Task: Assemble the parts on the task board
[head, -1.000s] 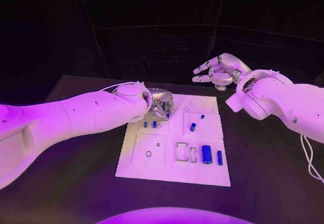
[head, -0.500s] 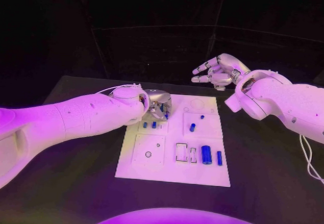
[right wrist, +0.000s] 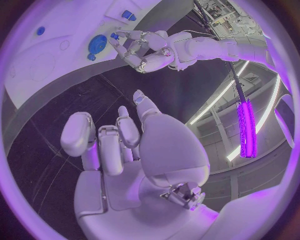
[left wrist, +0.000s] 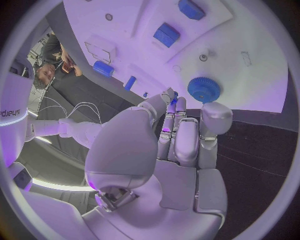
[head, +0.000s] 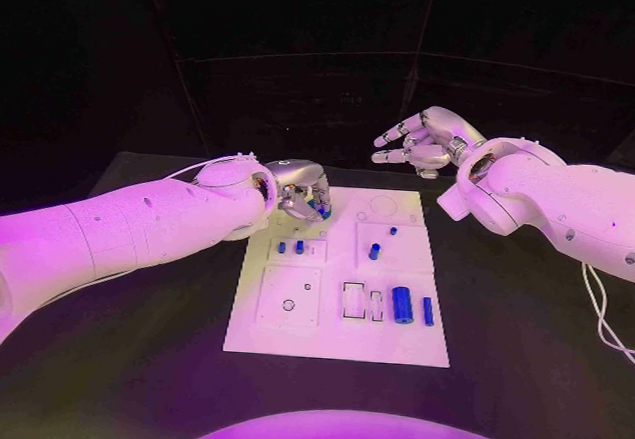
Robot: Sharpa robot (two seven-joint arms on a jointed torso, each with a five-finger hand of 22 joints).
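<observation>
The white task board (head: 333, 326) lies in the middle of the black table. My left hand (head: 302, 187) hovers over its far left corner and pinches a small blue piece (head: 320, 211) at its fingertips (left wrist: 170, 98). Just beyond those fingertips a round blue toothed wheel (left wrist: 203, 90) lies on the board. Two short blue pieces (head: 289, 246) stand side by side on the board's left half. A blue peg (head: 374, 250) and a thick blue cylinder (head: 402, 304) lie further right. My right hand (head: 427, 139) hangs raised beyond the board's far right corner, fingers apart and holding nothing.
A thin blue bar (head: 428, 309) lies beside the cylinder, and a small blue dot (head: 394, 230) sits near the peg. A rectangular slot (head: 355, 299) and a small hole (head: 288, 304) mark the board's near half. Black table (head: 527, 333) surrounds the board.
My left hand has risen and drawn back toward the board's far left corner, carrying the small blue piece. The right hand has stayed where it was.
</observation>
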